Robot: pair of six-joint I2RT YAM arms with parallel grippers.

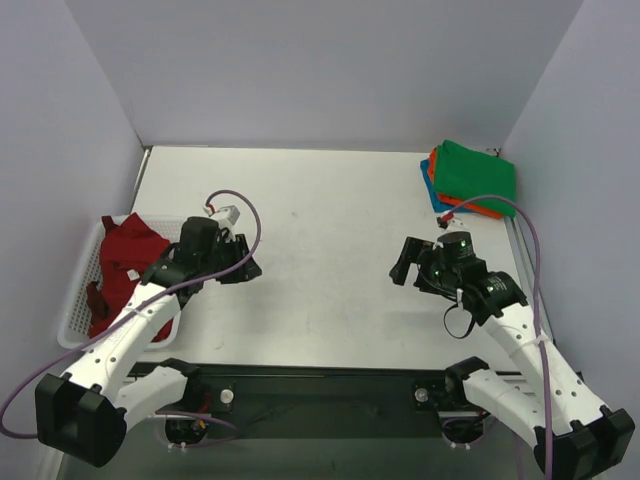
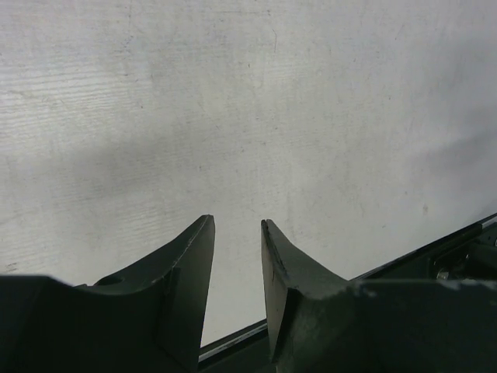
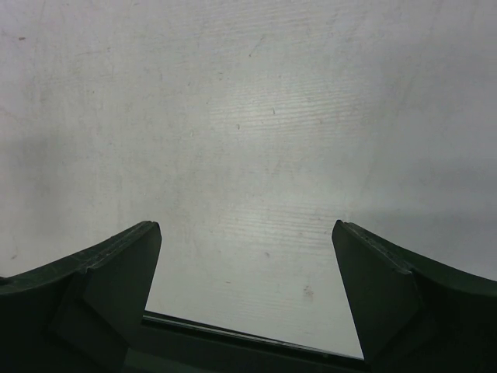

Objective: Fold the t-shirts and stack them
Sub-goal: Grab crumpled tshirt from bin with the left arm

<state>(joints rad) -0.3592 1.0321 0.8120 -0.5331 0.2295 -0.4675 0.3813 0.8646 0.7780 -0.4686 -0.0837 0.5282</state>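
A bright red t-shirt [image 1: 128, 255] lies crumpled in the white mesh basket [image 1: 74, 300] at the left, with darker maroon cloth [image 1: 99, 302] beneath it. A folded stack sits at the back right: green [image 1: 478, 172] on top, orange [image 1: 432, 166] and blue [image 1: 437, 201] edges below. My left gripper [image 1: 250, 268] hovers over bare table just right of the basket, jaws a little apart and empty; it also shows in the left wrist view [image 2: 237, 221]. My right gripper [image 1: 400, 270] is wide open and empty over the table's right-middle; it also shows in the right wrist view [image 3: 247, 225].
The white table [image 1: 330, 210] is boxed in by pale walls at the left, back and right. A black rail [image 1: 320, 375] runs along the near edge between the arm bases. Purple cables loop over both arms.
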